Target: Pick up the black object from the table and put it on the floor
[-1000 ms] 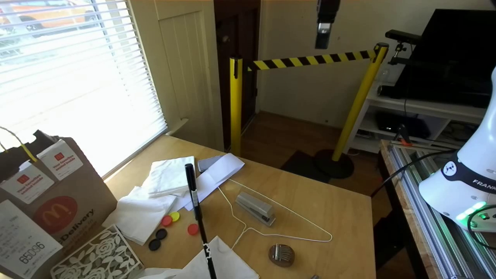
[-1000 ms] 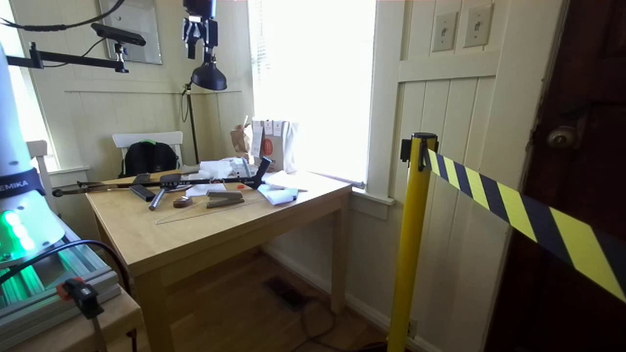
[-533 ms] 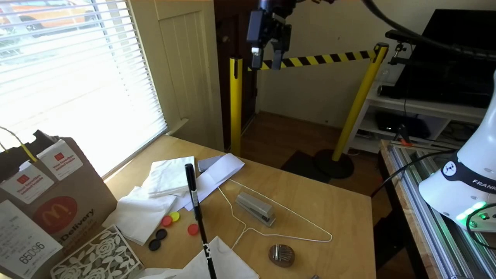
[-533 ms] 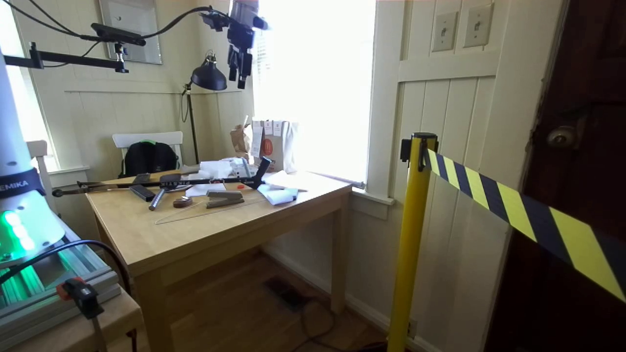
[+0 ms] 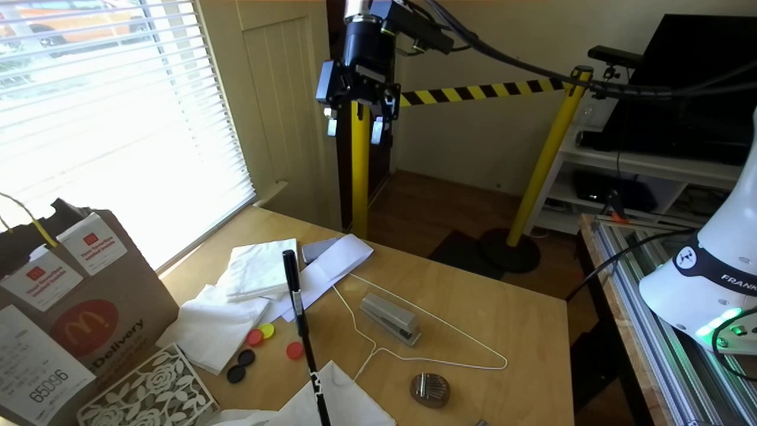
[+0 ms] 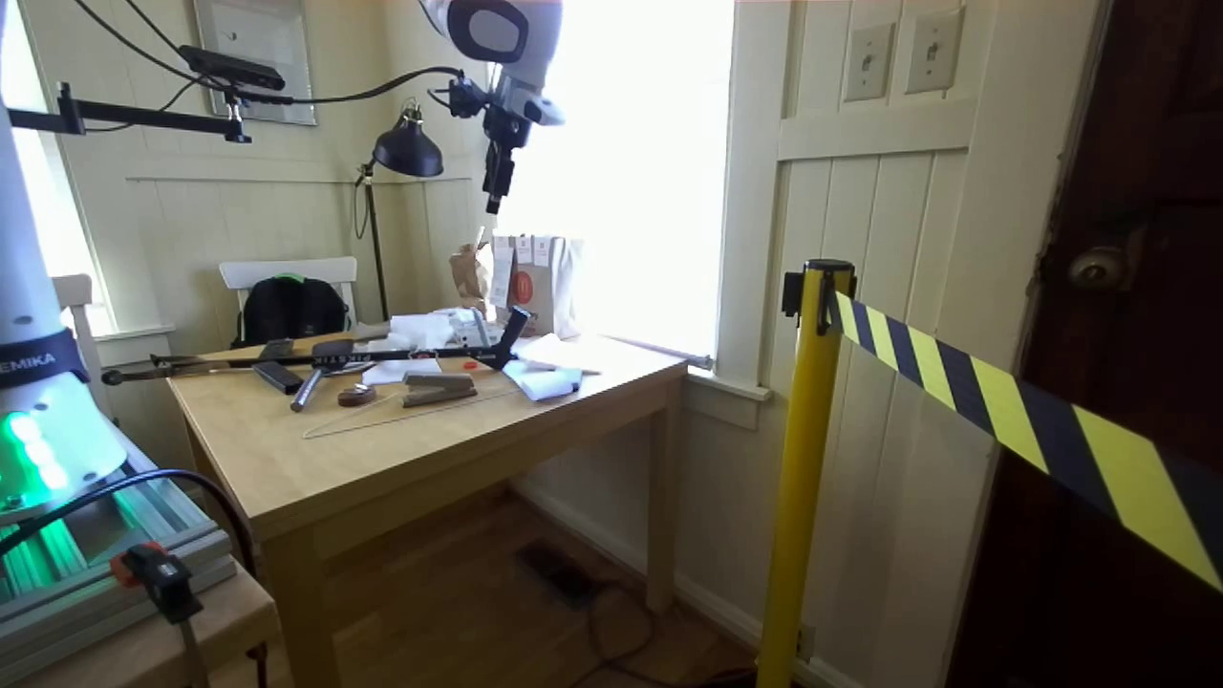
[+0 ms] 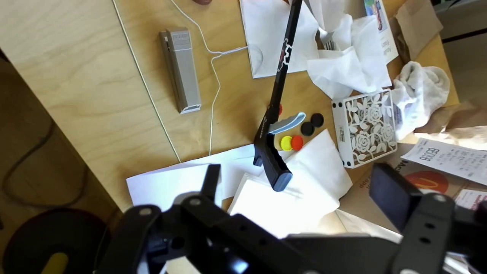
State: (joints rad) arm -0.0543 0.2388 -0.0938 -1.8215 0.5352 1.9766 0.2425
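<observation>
The black object [image 5: 301, 322] is a long thin black rod lying on the table [image 5: 520, 331]. In an exterior view [image 6: 420, 354] it spans the tabletop and sticks out past one edge. In the wrist view [image 7: 280, 82] it shows a pistol-grip handle with a pale blue trigger, the grip end over white napkins. My gripper [image 5: 355, 130] is open and empty, high above the table. It also shows in an exterior view [image 6: 493, 204] and in the wrist view [image 7: 298, 178], where the handle end appears between the spread fingers. The brown floor [image 6: 430, 583] shows below the table.
A grey stapler [image 5: 390, 318], a white wire hanger [image 5: 437, 316], a brown round object [image 5: 430, 389] and a paper bag [image 5: 89, 307] stand on the table. A white flower-cut box [image 7: 365, 129] lies near the handle. Yellow barrier posts [image 5: 359, 177] stand behind the table.
My gripper has swung over the table and come down, leftward in an exterior view and rightward from the opposite camera. The black object has not moved.
</observation>
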